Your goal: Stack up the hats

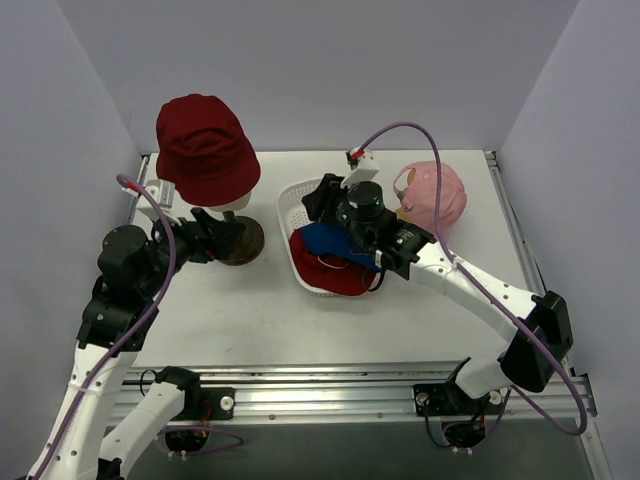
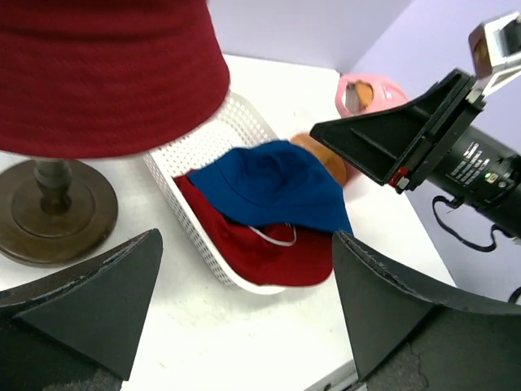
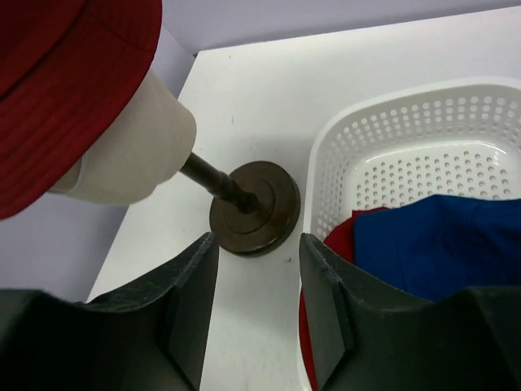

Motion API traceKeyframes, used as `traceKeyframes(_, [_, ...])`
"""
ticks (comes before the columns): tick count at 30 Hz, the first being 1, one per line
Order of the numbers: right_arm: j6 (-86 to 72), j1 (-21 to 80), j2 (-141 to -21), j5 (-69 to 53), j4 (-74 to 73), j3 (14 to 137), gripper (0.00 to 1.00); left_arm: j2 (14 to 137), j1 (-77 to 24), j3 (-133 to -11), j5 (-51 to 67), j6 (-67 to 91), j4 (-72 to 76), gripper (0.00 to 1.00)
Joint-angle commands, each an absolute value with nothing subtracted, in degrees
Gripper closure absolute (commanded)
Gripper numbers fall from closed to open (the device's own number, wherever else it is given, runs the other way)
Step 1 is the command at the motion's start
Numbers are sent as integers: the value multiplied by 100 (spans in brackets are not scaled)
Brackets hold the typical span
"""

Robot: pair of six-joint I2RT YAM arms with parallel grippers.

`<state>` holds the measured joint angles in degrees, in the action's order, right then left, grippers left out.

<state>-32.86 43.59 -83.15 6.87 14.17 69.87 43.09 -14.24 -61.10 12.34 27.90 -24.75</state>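
The dark red bucket hat (image 1: 205, 150) sits on the cream mannequin head (image 3: 130, 155). A blue bucket hat (image 1: 325, 242) lies on top of a red peaked cap (image 1: 338, 278) at the near end of the white basket (image 1: 296, 205). On the table to the right of the basket is the pink peaked cap (image 1: 437, 195). My left gripper (image 1: 210, 236) hangs by the stand's base, open wide and empty, facing the basket (image 2: 195, 147). My right gripper (image 1: 318, 197) hovers over the basket's far end, its jaws apart with nothing between them (image 3: 259, 301).
The head's round dark base (image 1: 243, 240) stands on the table just left of the basket. My right arm (image 2: 440, 138) reaches across in front of the pink cap (image 2: 366, 94). Walls close the table at the left, the back and the right.
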Motion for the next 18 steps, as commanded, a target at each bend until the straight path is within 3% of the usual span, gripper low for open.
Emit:
traceKeyframes(1, [-2936, 4658, -7963, 1369, 889, 7128, 59, 4158, -1880, -5907, 738, 2654, -2496, 6])
traceKeyframes(4, [-2795, 4781, -7735, 1555, 528, 7041, 57, 4139, -2266, -5705, 765, 2812, -2172, 6])
traceKeyframes(10, [-2505, 4896, -7155, 2363, 18, 6540, 54, 4903, -3802, -5634, -658, 2576, -1820, 6])
traceKeyframes(18, [-2303, 4878, -6443, 3056, -254, 5810, 52, 5010, -4131, -5704, -1063, 2197, -1328, 6])
